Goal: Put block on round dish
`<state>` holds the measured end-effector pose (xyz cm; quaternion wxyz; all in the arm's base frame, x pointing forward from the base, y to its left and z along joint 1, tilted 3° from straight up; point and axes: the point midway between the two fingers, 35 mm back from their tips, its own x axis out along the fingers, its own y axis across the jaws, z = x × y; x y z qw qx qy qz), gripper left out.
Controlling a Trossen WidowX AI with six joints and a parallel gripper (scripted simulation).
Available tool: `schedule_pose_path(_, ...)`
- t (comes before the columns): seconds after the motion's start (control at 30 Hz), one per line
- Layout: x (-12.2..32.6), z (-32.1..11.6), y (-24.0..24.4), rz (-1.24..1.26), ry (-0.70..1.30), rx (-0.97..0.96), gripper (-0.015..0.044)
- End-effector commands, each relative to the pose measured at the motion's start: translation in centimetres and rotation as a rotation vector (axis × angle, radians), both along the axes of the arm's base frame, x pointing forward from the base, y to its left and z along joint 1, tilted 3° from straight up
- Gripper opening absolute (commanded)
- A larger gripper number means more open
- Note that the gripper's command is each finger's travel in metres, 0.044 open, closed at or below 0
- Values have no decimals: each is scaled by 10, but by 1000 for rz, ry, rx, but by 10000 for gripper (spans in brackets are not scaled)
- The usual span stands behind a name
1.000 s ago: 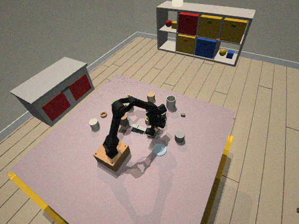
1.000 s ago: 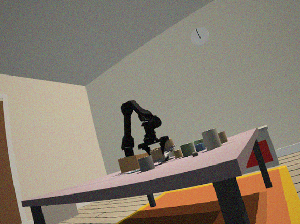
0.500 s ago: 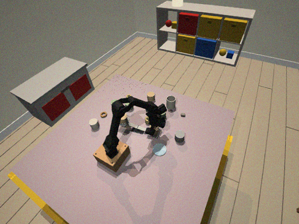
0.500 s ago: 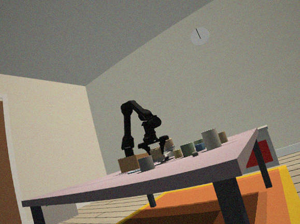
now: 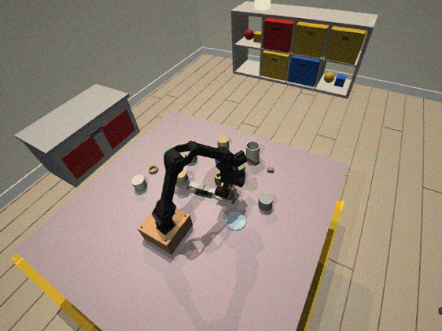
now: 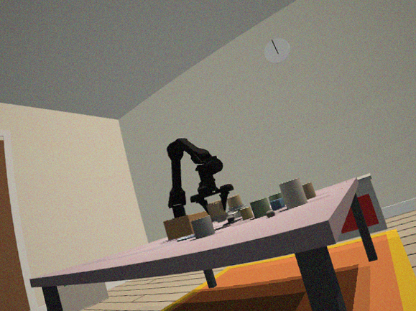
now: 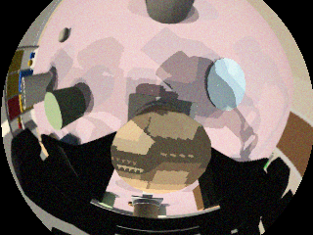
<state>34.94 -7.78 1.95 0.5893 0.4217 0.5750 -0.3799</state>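
My gripper (image 5: 226, 190) (image 6: 217, 210) (image 7: 159, 136) points down at the right end of the balance (image 5: 197, 186) in the top view. It is shut on a tan cup (image 6: 214, 208) (image 7: 158, 164), with one finger on each side. The arm mostly hides this cup in the top view, and I cannot tell whether its base is clear of the pan. The other tan cup (image 5: 182, 176) (image 6: 235, 202) (image 7: 146, 209) stands upright on the far end of the balance. The pale blue round dish (image 5: 236, 221) (image 6: 186, 238) (image 7: 226, 84) holds nothing. A small blue block is visible on the shelf at the back.
A grey cylinder (image 5: 265, 202) (image 6: 203, 226) (image 7: 169, 9) stands near the dish. A tall grey cup (image 5: 251, 153) (image 6: 293, 193), a green cylinder (image 6: 260, 207) (image 7: 70, 107) and a small grey piece (image 5: 270, 170) (image 6: 270, 213) (image 7: 64, 34) are farther back. A white cylinder (image 5: 138, 183) stands left.
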Motion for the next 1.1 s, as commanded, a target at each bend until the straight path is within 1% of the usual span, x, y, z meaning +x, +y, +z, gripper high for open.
schedule_pose_path(0.0,3,8,-1,-2,-12,-4,0)
schedule_pose_path(1.07,3,49,-3,-2,-12,-5,0)
